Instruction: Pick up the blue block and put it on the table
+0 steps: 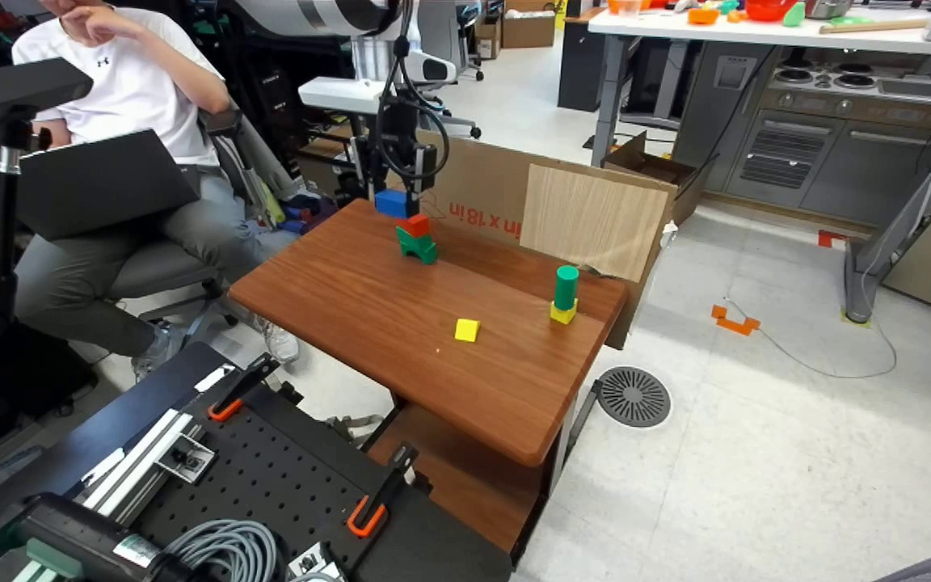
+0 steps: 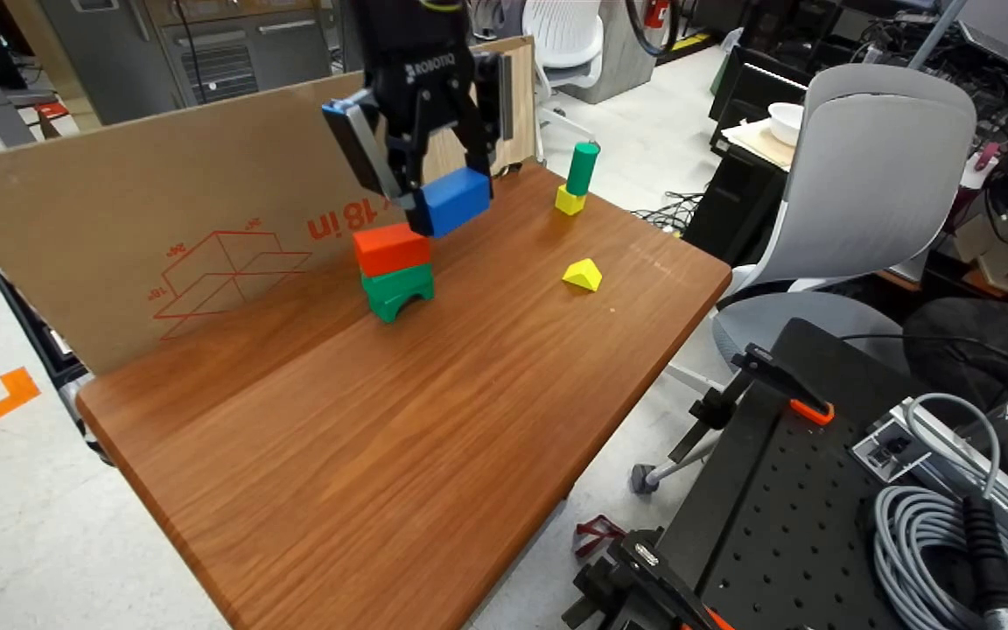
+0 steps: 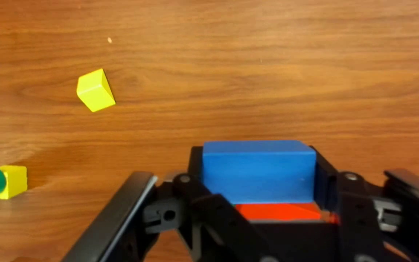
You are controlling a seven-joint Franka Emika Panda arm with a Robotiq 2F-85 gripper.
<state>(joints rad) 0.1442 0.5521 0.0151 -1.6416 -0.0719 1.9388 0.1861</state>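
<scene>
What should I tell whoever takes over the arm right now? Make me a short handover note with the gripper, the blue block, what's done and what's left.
Gripper: closed on the blue block, gripping it by its two ends.
Where: the block is held above the table, close by the red block, which sits on the green arch block. Whether there is contact with the red block, I can't tell.
Done: blue block picked up.
Left: set it on the table and release. I'd probably move away from the red block before lowering.
</scene>
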